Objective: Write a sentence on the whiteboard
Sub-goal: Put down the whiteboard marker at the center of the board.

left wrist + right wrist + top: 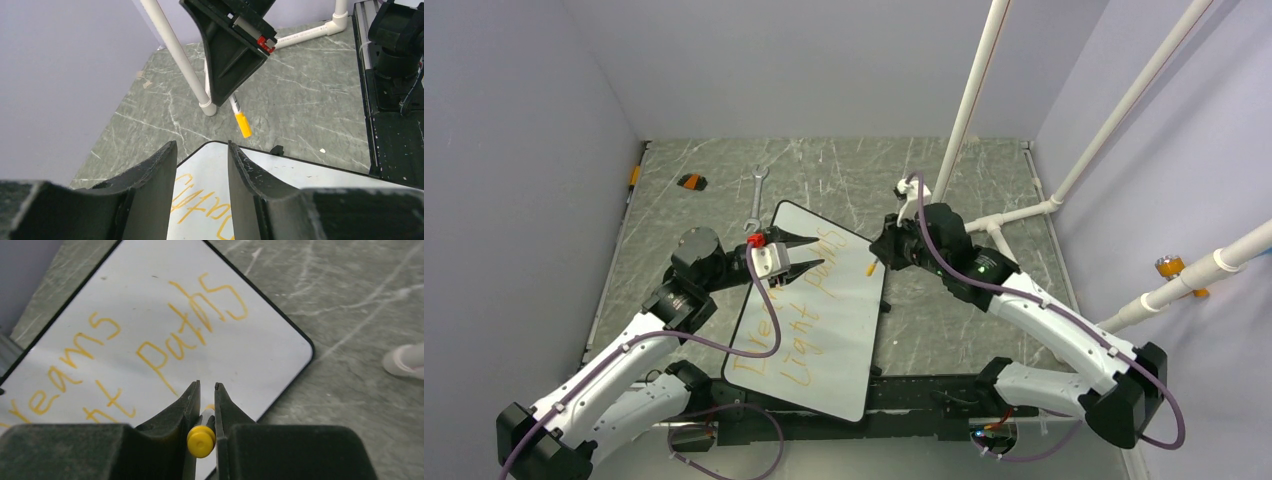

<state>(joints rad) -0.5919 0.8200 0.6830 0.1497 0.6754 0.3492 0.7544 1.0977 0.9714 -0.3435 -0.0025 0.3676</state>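
The whiteboard lies slanted on the grey table, and the wrist views also show the whiteboard. The sentence, in orange-yellow, reads "Dreams Light paths" in two lines; parts of the sentence show in both wrist views. My left gripper hovers over the board's far corner, open, with nothing between its fingers. My right gripper is shut on a white marker, which has a yellow end pointing down just inside the board's far right edge.
A metal wrench lies beyond the board, with a small orange-and-black piece to its left. White pipes rise at the back right; one pipe foot stands close to the marker. A black rail runs along the near edge.
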